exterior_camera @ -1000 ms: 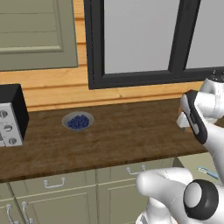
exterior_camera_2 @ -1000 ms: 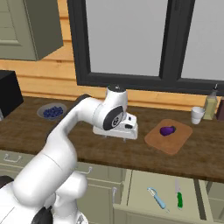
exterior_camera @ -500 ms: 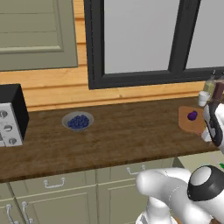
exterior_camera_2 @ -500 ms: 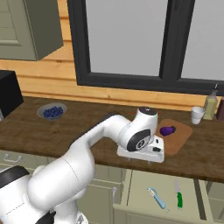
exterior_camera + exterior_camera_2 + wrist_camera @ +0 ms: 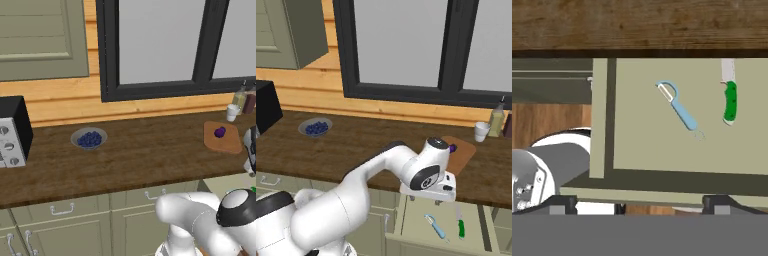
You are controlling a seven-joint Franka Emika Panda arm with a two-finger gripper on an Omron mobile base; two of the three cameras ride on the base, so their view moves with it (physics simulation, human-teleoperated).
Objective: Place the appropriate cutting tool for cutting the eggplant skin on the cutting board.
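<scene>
From the left base view I see the eggplant [image 5: 219,132] lying on the board [image 5: 223,139] at the counter's [image 5: 130,155] right end, with a bowl of berries [image 5: 89,139] well to the left. From the right, the gripper [image 5: 428,192] hangs over the open drawer [image 5: 421,227]. In the hand view, a blue peeler [image 5: 678,105] and a green-handled knife [image 5: 729,94] lie apart in that drawer; the fingertips [image 5: 562,204] stand wide.

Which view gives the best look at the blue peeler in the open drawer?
The hand view: the blue peeler lies in full view on the drawer floor, beside the green-handled knife. The right base view shows it small, lower right. The left base view offers nothing clear of it.
</scene>
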